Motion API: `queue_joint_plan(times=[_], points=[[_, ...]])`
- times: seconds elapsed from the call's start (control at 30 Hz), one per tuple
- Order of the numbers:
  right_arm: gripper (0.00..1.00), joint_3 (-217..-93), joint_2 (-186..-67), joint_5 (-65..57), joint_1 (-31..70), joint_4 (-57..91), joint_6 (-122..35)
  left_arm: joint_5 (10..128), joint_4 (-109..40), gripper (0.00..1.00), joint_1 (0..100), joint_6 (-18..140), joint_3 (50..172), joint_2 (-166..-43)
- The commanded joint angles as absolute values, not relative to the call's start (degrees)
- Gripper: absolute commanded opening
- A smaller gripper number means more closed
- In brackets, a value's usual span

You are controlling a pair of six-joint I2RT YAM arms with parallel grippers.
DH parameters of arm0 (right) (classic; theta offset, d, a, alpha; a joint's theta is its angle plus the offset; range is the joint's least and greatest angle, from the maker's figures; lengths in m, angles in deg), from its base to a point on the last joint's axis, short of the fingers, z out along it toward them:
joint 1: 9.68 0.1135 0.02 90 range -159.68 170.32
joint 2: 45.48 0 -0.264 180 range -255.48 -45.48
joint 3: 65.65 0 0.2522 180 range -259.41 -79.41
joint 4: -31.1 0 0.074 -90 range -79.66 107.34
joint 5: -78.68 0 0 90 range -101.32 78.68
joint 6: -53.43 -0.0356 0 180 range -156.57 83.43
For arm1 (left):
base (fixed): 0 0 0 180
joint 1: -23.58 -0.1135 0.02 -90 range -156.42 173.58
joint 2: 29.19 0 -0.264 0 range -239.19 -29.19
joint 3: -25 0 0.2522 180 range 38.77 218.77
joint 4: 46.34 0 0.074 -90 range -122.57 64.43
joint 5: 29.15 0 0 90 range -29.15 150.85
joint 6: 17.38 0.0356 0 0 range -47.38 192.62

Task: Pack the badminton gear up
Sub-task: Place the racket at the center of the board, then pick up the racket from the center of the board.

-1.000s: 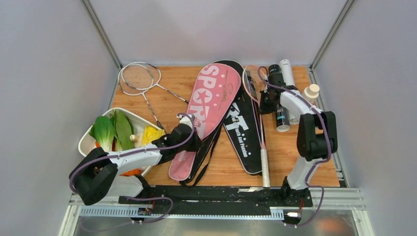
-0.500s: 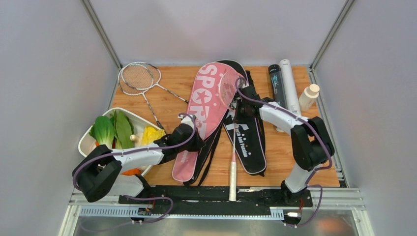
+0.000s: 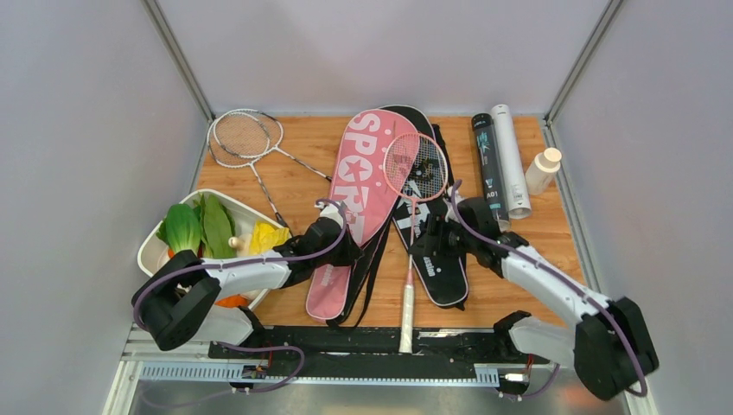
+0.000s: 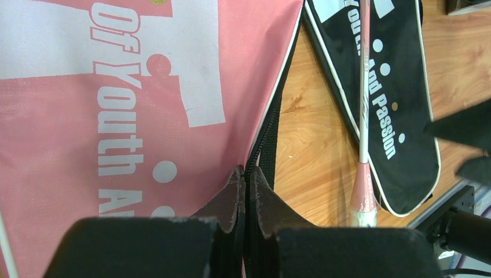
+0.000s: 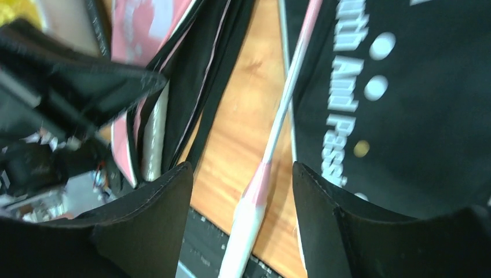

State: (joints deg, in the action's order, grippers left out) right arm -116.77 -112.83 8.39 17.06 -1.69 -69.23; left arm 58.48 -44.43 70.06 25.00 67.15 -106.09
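My left gripper [image 3: 349, 252] [image 4: 246, 171] is shut on the black zipper edge of the pink "SPORT" bag [image 3: 367, 177] [image 4: 75, 116]. A pink racket [image 3: 414, 166] [image 4: 364, 104] [image 5: 262, 184] lies with its head across both bags. Its shaft runs along the left edge of the black bag [image 3: 442, 277] [image 5: 405, 110], and its white handle reaches the near rail. My right gripper [image 3: 429, 239] [image 5: 242, 169] stands open over the racket's shaft, its fingers apart on either side without touching it. Two silver rackets [image 3: 246, 137] lie at the far left. A black tube [image 3: 489, 169] and a white tube [image 3: 510, 160] lie at the far right.
A white tray [image 3: 149, 251] of vegetables sits at the near left beside my left arm. A small white bottle [image 3: 542, 170] with a tan cap stands by the right wall. Black bag straps [image 3: 367, 277] trail between the two bags toward the front rail.
My right arm swung the pink racket from the far right to the middle, laid it across the bags and opened its jaws. The left gripper kept its hold and barely moved.
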Motion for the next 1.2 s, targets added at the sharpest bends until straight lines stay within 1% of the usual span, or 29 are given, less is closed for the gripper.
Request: queue_joint_plan(times=[0.0,0.13,0.27,0.53,0.67,0.77,0.93,1.07,1.17], points=[[0.67,-106.84,-101.96,17.89,18.44,8.01,-76.28,60.06,-45.85,0.00,70.34,24.62,67.68,-107.21],[0.67,-98.92,-95.31,19.77,20.09,14.67,-81.83,60.09,-45.85,0.00,70.34,24.56,67.76,-107.76],[0.67,-92.63,-92.69,19.79,22.46,21.72,-86.43,60.37,-46.12,0.00,70.34,24.02,67.85,-107.98],[0.69,-85.70,-87.58,10.17,28.21,24.75,-93.05,60.50,-45.89,0.00,70.34,23.67,68.12,-108.11],[0.69,-84.73,-85.67,0.81,33.17,22.41,-94.76,60.50,-45.64,0.00,70.30,23.65,68.27,-107.88],[0.70,-84.52,-86.98,-4.42,36.66,21.57,-96.32,60.50,-45.44,0.00,70.34,23.79,68.43,-107.85],[0.72,-83.42,-93.61,-5.70,39.09,28.98,-98.17,60.50,-45.40,0.00,70.30,23.79,68.70,-108.20],[0.72,-80.72,-97.77,-5.07,39.37,38.96,-100.49,60.50,-45.68,0.00,70.34,23.55,68.53,-108.21],[0.70,-77.64,-100.16,-4.64,39.36,47.13,-101.68,60.50,-45.92,0.00,70.36,23.40,68.33,-108.25]])
